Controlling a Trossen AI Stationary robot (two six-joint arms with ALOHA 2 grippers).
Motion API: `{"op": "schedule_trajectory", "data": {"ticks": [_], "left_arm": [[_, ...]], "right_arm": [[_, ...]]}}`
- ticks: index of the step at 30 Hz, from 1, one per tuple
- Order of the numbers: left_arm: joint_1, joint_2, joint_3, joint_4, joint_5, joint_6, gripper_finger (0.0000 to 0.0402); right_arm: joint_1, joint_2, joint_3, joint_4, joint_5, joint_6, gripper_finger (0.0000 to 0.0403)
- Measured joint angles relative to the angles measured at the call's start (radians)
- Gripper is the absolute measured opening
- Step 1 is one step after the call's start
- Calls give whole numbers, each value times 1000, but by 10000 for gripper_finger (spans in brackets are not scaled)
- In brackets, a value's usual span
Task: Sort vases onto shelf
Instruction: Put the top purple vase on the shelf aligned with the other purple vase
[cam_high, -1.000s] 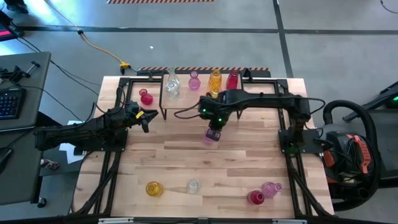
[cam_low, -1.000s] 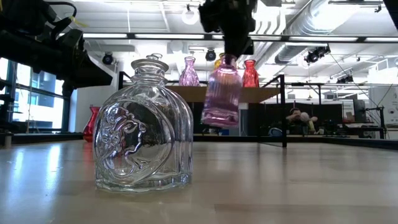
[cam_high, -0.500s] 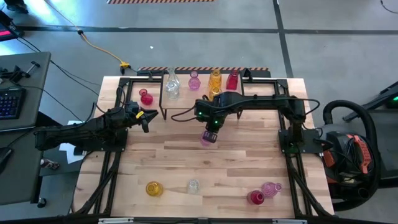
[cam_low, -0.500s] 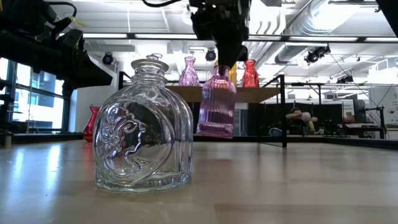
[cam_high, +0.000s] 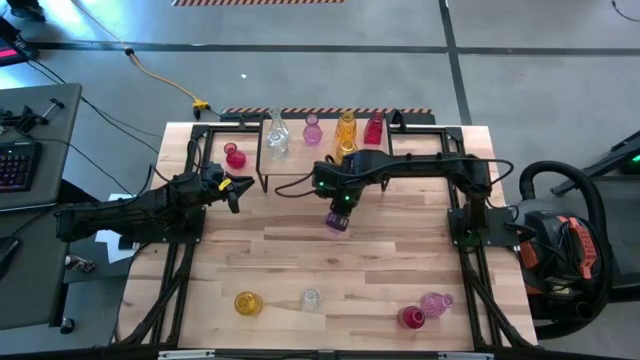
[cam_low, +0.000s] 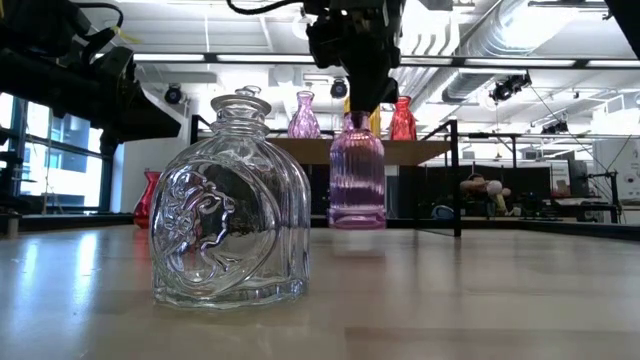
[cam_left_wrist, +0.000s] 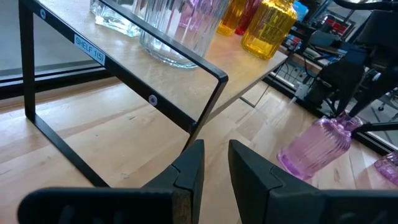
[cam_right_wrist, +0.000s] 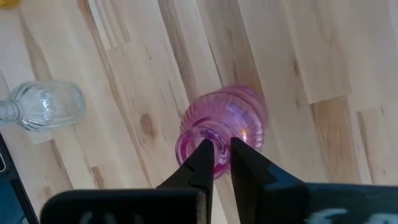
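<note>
Two dark fingers of the right gripper (cam_right_wrist: 216, 163) sit narrow around the rim of a ribbed pink vase (cam_right_wrist: 225, 129), which hangs upright a little above the tabletop (cam_high: 380, 270) just below centre of the high view, in front of the shelf (cam_high: 300, 150). In the low view this pink vase (cam_low: 357, 185) hangs a little above the wood at mid-frame with the right gripper (cam_low: 358, 100) directly above its neck. The left gripper (cam_high: 233, 190) hovers at centre left of the high view, beside the shelf's left end; its fingers (cam_left_wrist: 188, 171) stand a small gap apart with nothing between them. On the shelf, at upper centre of the high view, stand a clear vase (cam_high: 277, 137), a small pink one (cam_high: 312, 129), an amber vase (cam_high: 346, 128) and a red vase (cam_high: 374, 128). To the shelf's left, on the tabletop, is a red-magenta vase (cam_high: 235, 157). Along the lower edge of the high view lie a yellow vase (cam_high: 247, 303), a small clear vase (cam_high: 310, 299), and at lower right a magenta vase (cam_high: 411, 318) touching a pink one (cam_high: 435, 304). A large embossed clear bottle (cam_low: 232, 235) fills the left foreground of the low view. A person (cam_low: 480, 188) sits in the room beyond, at the right of that view.
</note>
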Motion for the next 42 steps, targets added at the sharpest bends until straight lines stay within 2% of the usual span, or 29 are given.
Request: {"op": "schedule_trajectory", "data": {"ticks": [8,17,23,27,31,34,38,42], "left_arm": [[0,0,0,0,0,0,65],[0,0,0,0,0,0,65],[0,0,0,0,0,0,65],[0,0,0,0,0,0,65],[0,0,0,0,0,0,65],[0,0,0,0,0,0,65],[0,0,0,0,0,0,65],[0,0,0,0,0,0,65]], "right_arm": [[-5,35,0,5,-52,-8,46],[-14,27,7,-3,-56,-15,61],[-22,25,101,-101,-11,-71,104],[-42,-12,171,-184,9,-139,111],[-71,-154,131,-144,77,-157,101],[-90,-317,37,-58,146,-142,86],[-105,-578,-162,76,212,-134,72],[-106,-834,-400,223,229,-109,69]]}}
